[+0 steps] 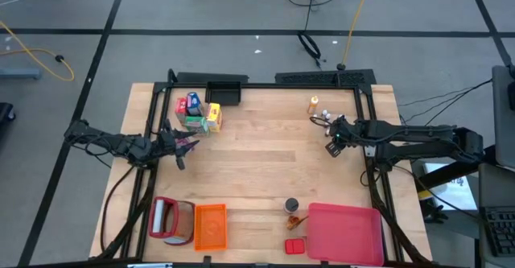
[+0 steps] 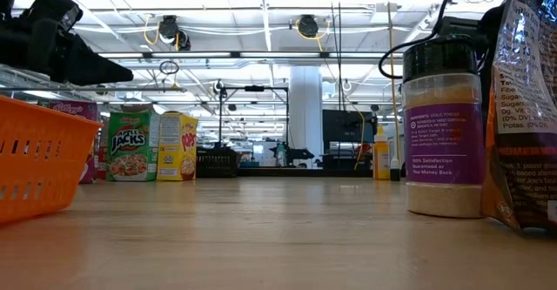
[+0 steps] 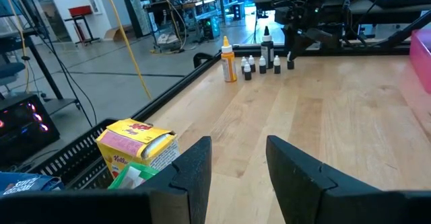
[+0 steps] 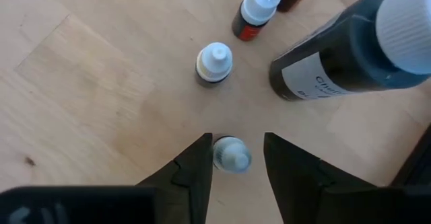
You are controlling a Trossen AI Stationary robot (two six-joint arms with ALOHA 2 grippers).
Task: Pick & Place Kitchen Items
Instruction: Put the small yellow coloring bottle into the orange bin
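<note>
Orange crate (image 1: 211,224), pink-red tray (image 1: 344,232), wooden table (image 1: 257,163)

Counted on the table: five cereal boxes (image 1: 196,113) in one cluster; one orange bottle (image 3: 229,62); six small dark dropper bottles (image 3: 262,64) with white caps, plus one taller; one orange crate (image 1: 210,225); one pink tray (image 1: 346,234); one spice jar (image 2: 443,131); one small red box (image 1: 294,245).

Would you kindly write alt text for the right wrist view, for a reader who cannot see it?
The right gripper looks straight down, its jaws on either side of a tiny white-capped bottle standing on the wooden table. Three more small capped bottles and a larger dark bottle stand just beyond.
</note>
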